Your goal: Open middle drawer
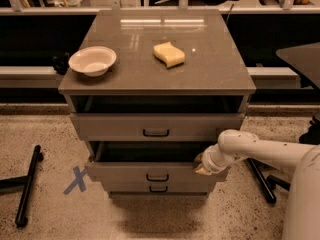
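Observation:
The middle drawer (125,173) is a wide grey drawer with a low front and a small black pull handle (157,177). It stands pulled out from the cabinet, with a dark gap showing behind its front. My gripper (202,165) is at the right end of the drawer front, at its top edge, on the end of my white arm (260,151) that reaches in from the right. The top drawer (156,127) above is also slightly out. The bottom drawer (158,188) sits below, mostly hidden by the middle drawer.
A white bowl (92,60) and a yellow sponge (169,54) lie on the cabinet top (200,79). A black stand leg (27,186) and a blue X mark (76,179) are on the floor at left. Black legs (261,180) stand at right.

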Controlling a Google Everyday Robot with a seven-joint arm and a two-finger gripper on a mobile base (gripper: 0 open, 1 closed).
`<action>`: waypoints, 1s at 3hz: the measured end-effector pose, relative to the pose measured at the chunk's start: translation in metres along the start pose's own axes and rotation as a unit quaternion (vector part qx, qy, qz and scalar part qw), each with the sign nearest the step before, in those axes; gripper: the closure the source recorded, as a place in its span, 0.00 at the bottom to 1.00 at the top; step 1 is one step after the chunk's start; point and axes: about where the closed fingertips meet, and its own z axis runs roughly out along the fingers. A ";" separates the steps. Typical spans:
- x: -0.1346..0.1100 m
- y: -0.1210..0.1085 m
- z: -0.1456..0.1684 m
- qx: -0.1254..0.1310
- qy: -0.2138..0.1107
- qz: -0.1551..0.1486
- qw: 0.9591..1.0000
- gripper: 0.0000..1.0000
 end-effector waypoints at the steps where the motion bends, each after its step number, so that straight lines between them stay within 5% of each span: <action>1: 0.000 0.000 -0.001 0.000 0.000 0.000 1.000 0.28; 2: -0.001 0.001 0.001 -0.002 0.000 0.000 1.000 0.04; 3: -0.001 0.002 0.002 -0.003 0.000 0.000 1.000 0.00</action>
